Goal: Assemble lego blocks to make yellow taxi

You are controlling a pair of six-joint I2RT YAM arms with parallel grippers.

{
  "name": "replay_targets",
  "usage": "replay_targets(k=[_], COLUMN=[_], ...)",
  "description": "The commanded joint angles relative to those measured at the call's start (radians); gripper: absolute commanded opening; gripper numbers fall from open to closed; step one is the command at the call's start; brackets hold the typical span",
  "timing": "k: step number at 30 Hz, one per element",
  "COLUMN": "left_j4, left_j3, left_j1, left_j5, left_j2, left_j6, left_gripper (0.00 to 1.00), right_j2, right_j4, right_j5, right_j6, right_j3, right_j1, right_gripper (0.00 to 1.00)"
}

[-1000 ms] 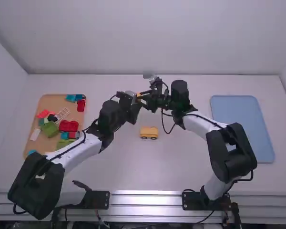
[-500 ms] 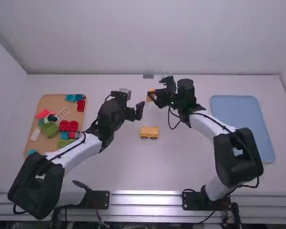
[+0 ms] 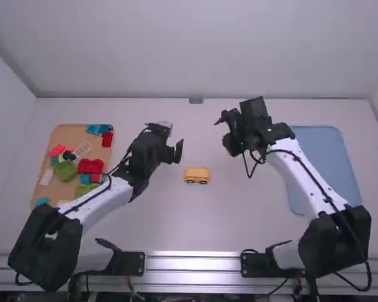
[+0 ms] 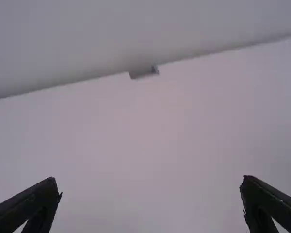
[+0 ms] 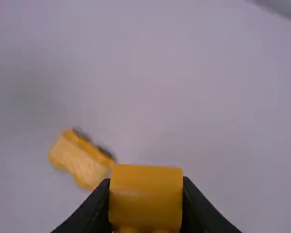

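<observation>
The right gripper (image 3: 229,142) is closed on a yellow block (image 5: 145,196), with a finger pressed against each of two opposite sides. The block presents a smooth, squarish face to the wrist camera, and rounded studs show along one edge; which way its long axis runs, I cannot tell. The block is held over the middle of the table (image 3: 176,226), a little right of centre.

The left gripper (image 3: 179,151) stands wide open with nothing between its fingers, left of centre and well apart from the right one.

Between the two grippers, and nearer the arm bases, a yellow wheeled base (image 3: 197,175) rests on the table. Its long axis runs left to right, across the high view, and it sits with dark wheels low along the side facing the arm bases. Which end is its front, I cannot tell.

Farther left lies a tan tray (image 3: 67,133). In it are blue pieces (image 3: 99,129) at the far edge, a red block (image 3: 107,139) beside them, a white lattice piece (image 3: 83,150), green blocks (image 3: 66,170), a larger red piece (image 3: 91,166) and a plain white piece (image 3: 46,177). On the far right lies a blue tray (image 3: 327,154), partly behind the right arm.
</observation>
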Motion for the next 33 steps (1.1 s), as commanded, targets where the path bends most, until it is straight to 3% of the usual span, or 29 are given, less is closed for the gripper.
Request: replay_targets(k=[1,4,9,12,15,16,19,33], left_j4=[-0.049,-0.176,-0.240,-0.253,-0.258,-0.259,-0.265,-0.270], left_j3=[0.031,0.072,0.089,0.087,0.087,0.086,0.084,0.084], left_j1=[0.038,0.095,0.195,0.274,0.348,0.379,0.433,0.439], left_j5=[0.130,0.296,0.472,0.580,0.710,0.773,0.875,0.875], left_j2=[-0.083,-0.156,-0.227,-0.250,-0.253,-0.253,-0.253,-0.253], left_j6=[0.120,0.216,0.268,0.268,0.264,0.264,0.264,0.265], left_gripper=[0.99,0.99,0.99,0.99,0.99,0.99,0.99,0.99], right_j2=[0.039,0.060,0.130,0.198,0.275,0.308,0.385,0.535], right_j4=[-0.045,-0.115,-0.163,-0.171,-0.169,-0.166,-0.168,-0.190], right_j5=[0.061,0.120,0.121,0.139,0.141,0.139,0.142,0.136], right_j6=[-0.228,-0.390,-0.576,-0.641,-0.698,-0.722,-0.721,-0.766], right_j3=[0.011,0.010,0.010,0.010,0.011,0.014,0.044,0.114], right_j1=[0.026,0.069,0.110,0.118,0.116,0.111,0.109,0.109], right_gripper=[0.24,0.25,0.26,0.37,0.32,0.24,0.25,0.23])
